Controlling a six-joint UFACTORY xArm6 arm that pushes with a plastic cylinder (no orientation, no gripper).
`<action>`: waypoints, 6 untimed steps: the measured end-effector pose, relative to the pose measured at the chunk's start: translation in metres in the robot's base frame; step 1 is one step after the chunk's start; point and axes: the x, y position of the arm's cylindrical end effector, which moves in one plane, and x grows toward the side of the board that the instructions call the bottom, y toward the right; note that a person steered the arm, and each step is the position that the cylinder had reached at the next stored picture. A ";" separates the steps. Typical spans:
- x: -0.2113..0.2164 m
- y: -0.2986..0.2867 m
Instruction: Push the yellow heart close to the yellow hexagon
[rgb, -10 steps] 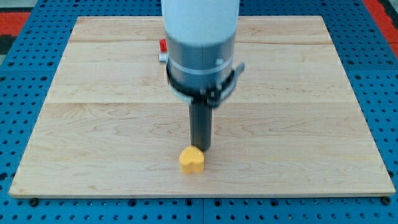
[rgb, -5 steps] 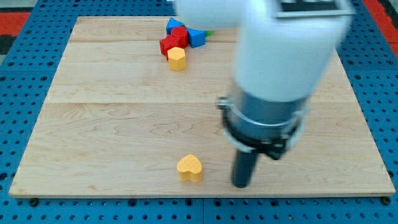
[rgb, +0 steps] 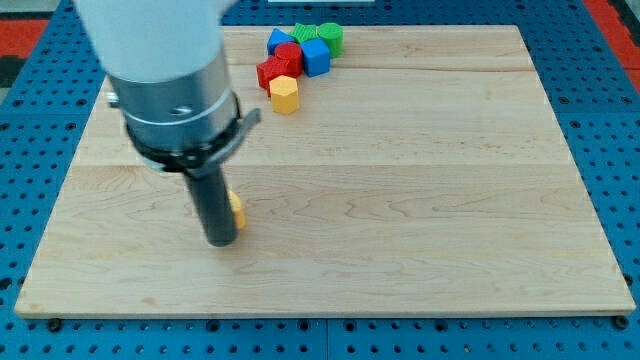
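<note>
**One yellow heart, mostly hidden behind the rod**

One arm in frame, coming in from the view's top left; grey collar, then the dark rod going down to the worktop (rgb: 420, 200). My tip (rgb: 221, 242) sits on the wood in the lower-left part of the board.

Tool state: nothing to grasp with here, just a plain rod, so apart/together does not apply.

Yellow heart (rgb: 237, 211): only a thin sliver shows, poking out on the view's right side of the rod, just above the tip. It looks touching or just beside the rod; cannot tell which, and the shape itself is mostly hidden.

Yellow hexagon (rgb: 285, 94): near the view's top, left of centre, well apart from the heart. It sits at the lower edge of a tight cluster:
- red block (rgb: 278, 66) just above it, touching or nearly so; shape unclear
- blue block (rgb: 317, 56) to the right of the red
- another blue block (rgb: 279, 40) at the cluster's top left
- green block (rgb: 322, 34) at the top right, against the board's far edge

Board rests on a blue perforated base (rgb: 40, 150).
</note>
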 end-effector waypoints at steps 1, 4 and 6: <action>-0.043 0.011; -0.157 0.131; -0.145 0.151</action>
